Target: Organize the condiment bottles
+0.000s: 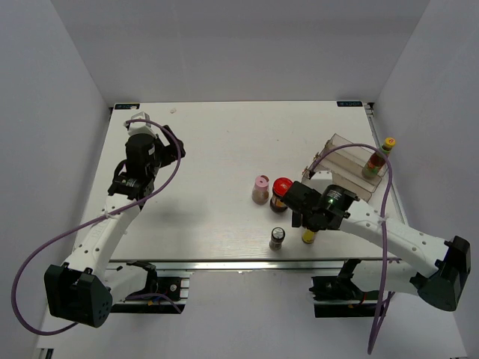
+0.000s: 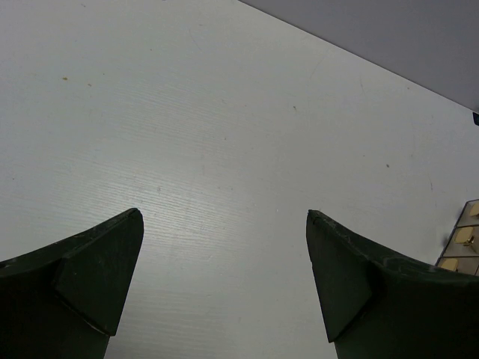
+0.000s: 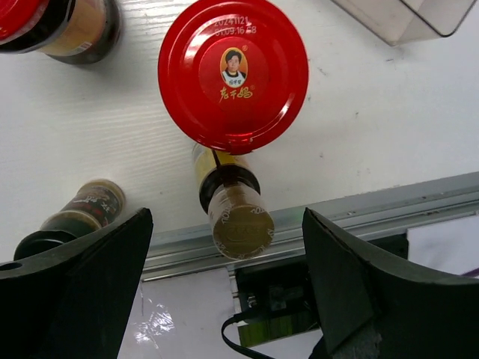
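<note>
Right hand (image 3: 227,217): fingers wide apart, holding nothing. It is poised above the slim yellow-capped bottle (image 3: 241,221), which stands on the desk (image 3: 112,127).
- Key relation: the bottle stands upright, long axis pointing up at the wrist, cap end-on in the gap between the fingers and clear of both.
- A red-lidded jar (image 3: 233,75) stands just beyond the fingertips. Its lid overlaps the bottle's shoulder in this view, so I cannot tell if they touch.
- The grey-capped shaker (image 3: 75,217) is just beside one finger.

Left hand (image 2: 224,217): also wide and empty, over bare desk and well apart from the group. The right arm is clearly nearer.

Views compared:
- The right wrist shows a second red-lidded jar (image 3: 52,22) further out. The top view shows only one red lid.
- Only the top view shows the pink-capped shaker (image 1: 260,187) and another yellow-capped bottle (image 1: 378,158) on the clear rack (image 1: 340,161).
</note>
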Robot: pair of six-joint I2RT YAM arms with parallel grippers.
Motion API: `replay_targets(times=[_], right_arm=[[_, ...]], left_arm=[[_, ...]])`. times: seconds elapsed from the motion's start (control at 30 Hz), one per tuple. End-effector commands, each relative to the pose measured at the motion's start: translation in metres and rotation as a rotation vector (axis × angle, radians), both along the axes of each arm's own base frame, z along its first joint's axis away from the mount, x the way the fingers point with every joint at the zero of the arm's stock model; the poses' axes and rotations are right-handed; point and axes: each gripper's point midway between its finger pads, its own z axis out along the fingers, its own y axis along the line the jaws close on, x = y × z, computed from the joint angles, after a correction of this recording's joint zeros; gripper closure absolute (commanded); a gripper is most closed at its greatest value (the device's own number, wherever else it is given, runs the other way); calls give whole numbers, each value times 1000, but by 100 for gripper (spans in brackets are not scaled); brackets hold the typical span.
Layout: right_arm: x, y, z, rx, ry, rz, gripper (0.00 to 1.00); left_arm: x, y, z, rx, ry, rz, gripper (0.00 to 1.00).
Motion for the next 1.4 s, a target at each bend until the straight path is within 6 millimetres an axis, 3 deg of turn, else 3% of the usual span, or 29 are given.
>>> replay_targets(times=[0.0,0.27,0.5,0.67,0.8,0.97,1.13,1.23,1.37], right_arm=[[5,8,2,109,-46,-36,15],[7,6,-23,152,14,-42,26],[11,6,-24,164,-1,-48,54],[11,5,-25,154,3,-58,61],[10,3,-21,148,-2,-55,74],[14,11,-5,180,-19,7,90],[23,43,24,283,-60,186,99],[31,51,46,308,-107,240,100],[48,48,81,295,-215,219,100]], left_arm=[[-4,2,4,4,-17,7,2],[-3,4,1,10,-5,17,2],[-3,4,-1,13,0,18,2],[-2,4,-4,13,8,17,2],[-3,4,-2,11,2,15,2],[-2,2,-3,9,3,10,2],[-2,3,-3,11,4,12,2],[-2,3,-4,11,5,12,2],[-2,3,-2,12,-1,15,2]])
